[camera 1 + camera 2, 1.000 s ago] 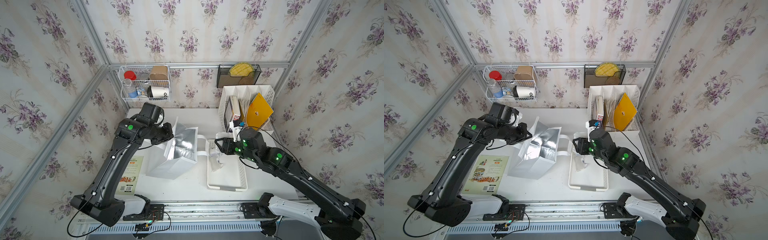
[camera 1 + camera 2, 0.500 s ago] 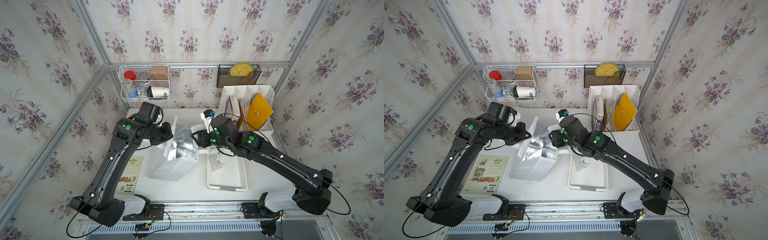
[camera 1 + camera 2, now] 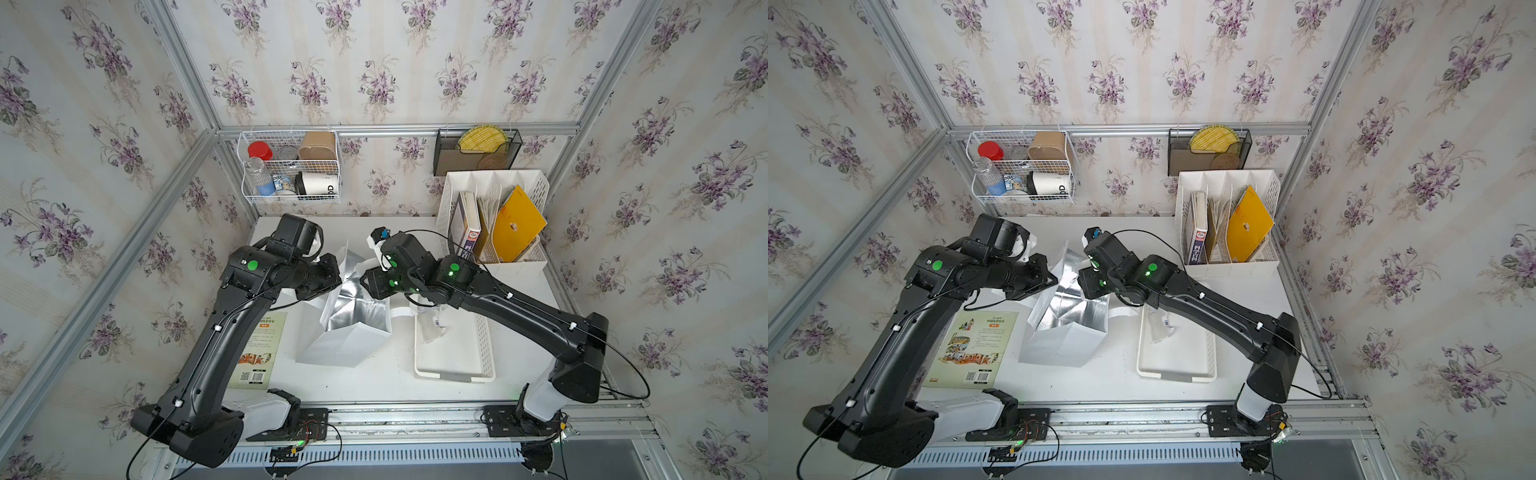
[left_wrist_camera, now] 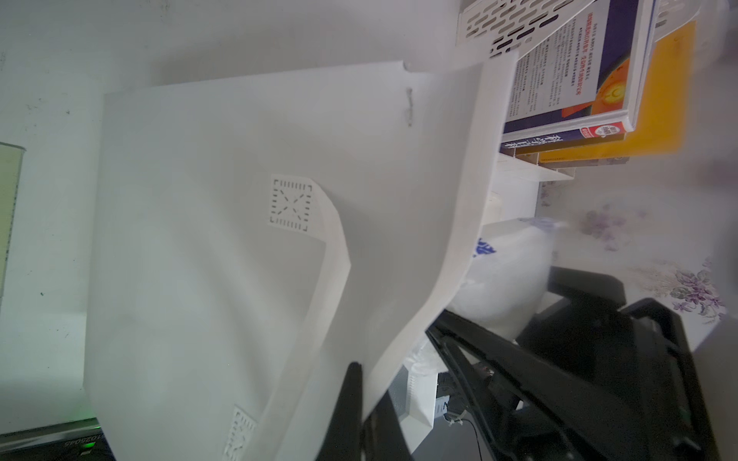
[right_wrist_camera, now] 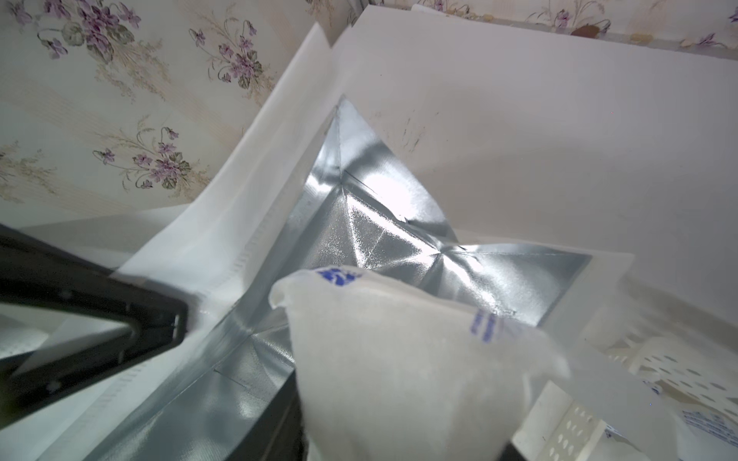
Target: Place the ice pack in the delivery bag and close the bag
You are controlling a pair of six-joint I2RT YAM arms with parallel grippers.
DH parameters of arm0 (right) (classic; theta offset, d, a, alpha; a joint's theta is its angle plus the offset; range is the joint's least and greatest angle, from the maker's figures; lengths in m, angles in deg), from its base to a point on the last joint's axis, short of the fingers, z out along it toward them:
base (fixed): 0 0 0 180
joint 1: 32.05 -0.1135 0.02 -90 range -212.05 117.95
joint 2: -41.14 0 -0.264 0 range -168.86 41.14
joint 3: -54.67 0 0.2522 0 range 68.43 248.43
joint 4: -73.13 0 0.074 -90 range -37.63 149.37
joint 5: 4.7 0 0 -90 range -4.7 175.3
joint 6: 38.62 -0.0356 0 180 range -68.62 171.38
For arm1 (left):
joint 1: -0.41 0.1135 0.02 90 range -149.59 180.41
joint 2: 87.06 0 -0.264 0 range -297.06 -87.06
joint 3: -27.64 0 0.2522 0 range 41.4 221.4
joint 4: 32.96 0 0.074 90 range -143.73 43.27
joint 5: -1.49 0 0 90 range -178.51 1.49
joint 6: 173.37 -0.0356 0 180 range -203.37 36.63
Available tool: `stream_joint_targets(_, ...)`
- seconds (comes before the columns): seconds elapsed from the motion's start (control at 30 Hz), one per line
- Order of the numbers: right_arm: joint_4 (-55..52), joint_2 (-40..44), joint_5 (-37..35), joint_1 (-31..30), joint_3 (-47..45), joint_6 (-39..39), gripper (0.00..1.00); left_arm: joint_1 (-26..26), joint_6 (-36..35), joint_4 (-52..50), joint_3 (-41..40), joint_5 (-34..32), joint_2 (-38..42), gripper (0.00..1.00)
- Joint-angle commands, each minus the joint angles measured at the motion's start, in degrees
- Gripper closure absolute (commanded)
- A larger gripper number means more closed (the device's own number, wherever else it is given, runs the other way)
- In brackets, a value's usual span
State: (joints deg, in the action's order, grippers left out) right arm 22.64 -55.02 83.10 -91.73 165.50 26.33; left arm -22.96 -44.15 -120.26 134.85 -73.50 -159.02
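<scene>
The delivery bag (image 3: 353,332) (image 3: 1067,340) stands on the table, its silver foil lining (image 5: 383,239) open upward. My left gripper (image 3: 336,277) (image 4: 365,399) is shut on the bag's left wall (image 4: 239,239) near the rim, with the wall between its fingers. My right gripper (image 3: 368,286) (image 3: 1086,286) hangs over the bag's right rim. It is shut on the ice pack (image 5: 399,359), a whitish pouch with blue print that hangs over the foil opening. The pack (image 4: 507,279) also shows past the bag's edge in the left wrist view. Both top views hide most of it under the gripper.
A low white perforated tray (image 3: 486,345) lies right of the bag with another pouch (image 3: 430,328) in it. A book (image 3: 259,345) lies flat to the bag's left. A white file rack (image 3: 494,220) stands at the back right. A wire basket (image 3: 291,170) hangs on the back wall.
My right arm has swung left from over the tray to the bag's mouth, carrying the ice pack. The left gripper has kept its hold on the bag's wall.
</scene>
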Motion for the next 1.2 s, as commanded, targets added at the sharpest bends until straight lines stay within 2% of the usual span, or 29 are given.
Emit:
stream_joint_targets(0.0,1.0,-1.5,1.4,-1.1,1.1,1.0,0.70,0.0,0.2,-0.9,-0.2,-1.1,0.5,1.00)
stream_joint_targets(0.33,0.7,-6.9,2.7,-2.5,2.2,1.4,0.69,0.0,0.7,-1.4,-1.2,-4.2,2.3,1.00)
stream_joint_targets(0.53,1.1,-8.9,2.7,-2.7,0.7,1.3,0.69,0.0,0.5,0.0,-4.7,-5.2,4.4,1.00)
stream_joint_targets(0.73,4.2,-7.7,2.9,-3.0,-4.1,-0.9,0.70,0.1,-0.5,3.0,-7.5,-8.1,8.7,1.00)
stream_joint_targets(0.93,6.7,-5.6,1.9,-4.5,-7.6,-1.7,0.70,0.1,-0.6,9.6,-11.1,-8.0,13.9,1.00)
stream_joint_targets(1.17,7.7,-3.7,-1.2,-5.8,-8.2,-0.6,0.70,0.1,-1.4,10.7,-11.6,-5.9,13.1,1.00)
